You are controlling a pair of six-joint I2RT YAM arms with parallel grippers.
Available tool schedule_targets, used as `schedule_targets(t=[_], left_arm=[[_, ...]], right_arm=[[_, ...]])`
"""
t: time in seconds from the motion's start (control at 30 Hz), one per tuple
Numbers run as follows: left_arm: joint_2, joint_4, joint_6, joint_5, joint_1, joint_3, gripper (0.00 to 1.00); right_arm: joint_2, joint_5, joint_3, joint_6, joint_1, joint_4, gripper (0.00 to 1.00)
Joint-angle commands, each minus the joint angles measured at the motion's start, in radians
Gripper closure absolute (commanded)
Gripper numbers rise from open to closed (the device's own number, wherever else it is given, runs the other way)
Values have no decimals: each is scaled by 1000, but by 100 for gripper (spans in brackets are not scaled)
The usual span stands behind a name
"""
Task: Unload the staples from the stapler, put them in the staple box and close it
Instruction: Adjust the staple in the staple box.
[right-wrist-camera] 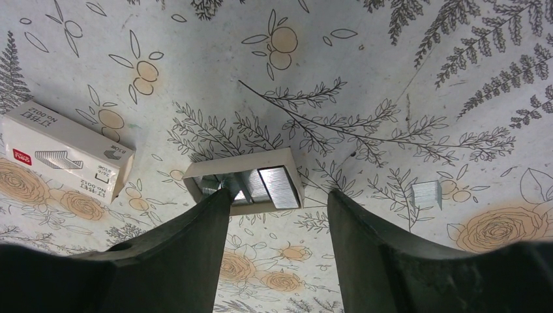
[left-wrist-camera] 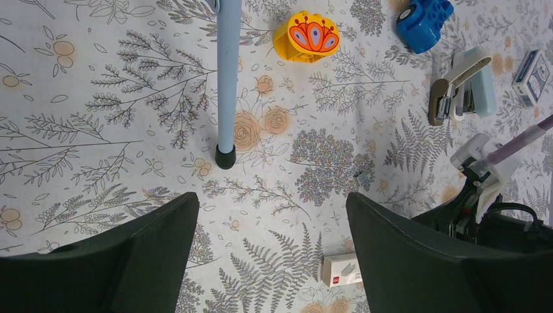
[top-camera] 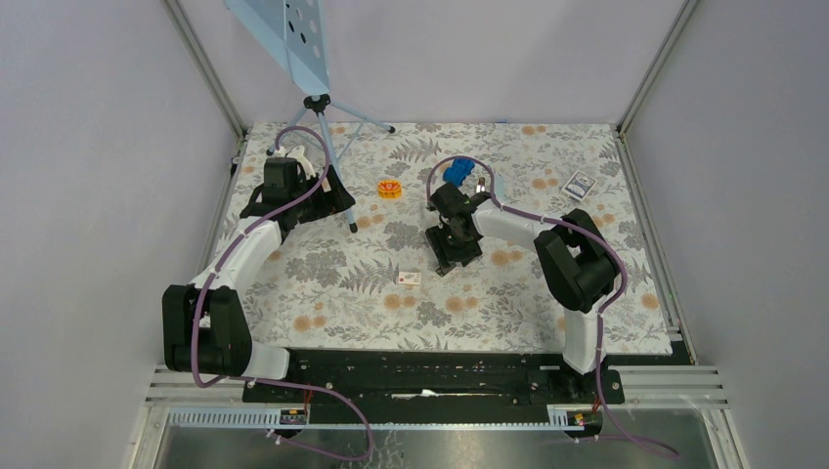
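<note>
right fingers [right-wrist-camera: 209, 228]: mine, spread wide, nothing held, hanging low over the floral surface [right-wrist-camera: 365, 78].
in the gap: small open tray [right-wrist-camera: 241, 163] with silvery rows inside. I'm above it and can't tell if I touch it.
staples [right-wrist-camera: 427, 194]: short loose strip lying flat on the surface, just outside my gap, on the side away from the white box [right-wrist-camera: 65, 153]. It sits apart from the tray and nothing touches it.
white box: closed, red mark, lying flat near the tray on the other side.
left fingers [left-wrist-camera: 163, 235]: wide open, empty, high over the surface, well apart from the work.
stapler [left-wrist-camera: 479, 91]: swung open on the surface, well apart from the strip. Its long axis runs slantwise in the left wrist view.
done: my read is that the strip is out of the stapler, so the main step looks finished.
left: can't see into the magazine, so more staples may remain. The strip may need to go in the tray, and the stapler isn't closed.
staples axis: the strip is so short it reads almost square, so I can't tell its long axis or which way it points.
</note>
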Motion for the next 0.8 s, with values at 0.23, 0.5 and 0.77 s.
schedule_targets(t=[0.23, 0.5, 0.77], left_arm=[[-32, 48, -1, 10, 1, -1, 12], [-31, 48, -1, 10, 1, -1, 12], [-34, 48, -1, 9, 1, -2, 12]], right_arm=[[-6, 19, 7, -15, -1, -8, 35], [-10, 14, 12, -16, -1, -3, 32], [-36, 49, 20, -16, -2, -5, 33]])
